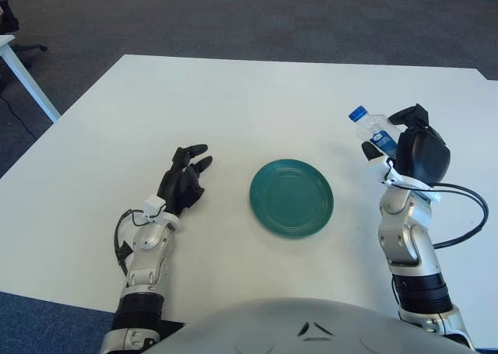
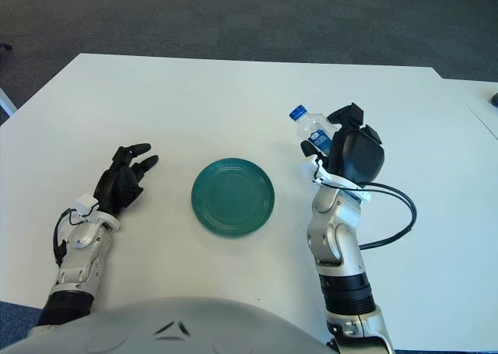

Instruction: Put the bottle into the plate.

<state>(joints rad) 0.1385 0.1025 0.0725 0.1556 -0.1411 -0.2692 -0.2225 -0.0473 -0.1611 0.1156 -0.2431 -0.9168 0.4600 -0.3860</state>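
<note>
Right of plate (image 1: 291, 198): right robot hand (image 1: 411, 150) gripping bottle (image 1: 374, 131).

From my seat, most of the bottle (image 1: 375, 131) is hidden behind the right hand (image 1: 416, 153); I see only its blue cap and upper body, tilted toward the upper left, and the label is too small to read. Its base is off the table (image 1: 257, 105). The table's right corner runs off the frame's right edge, and a second table (image 1: 17, 68) is cut off at the upper left.
</note>
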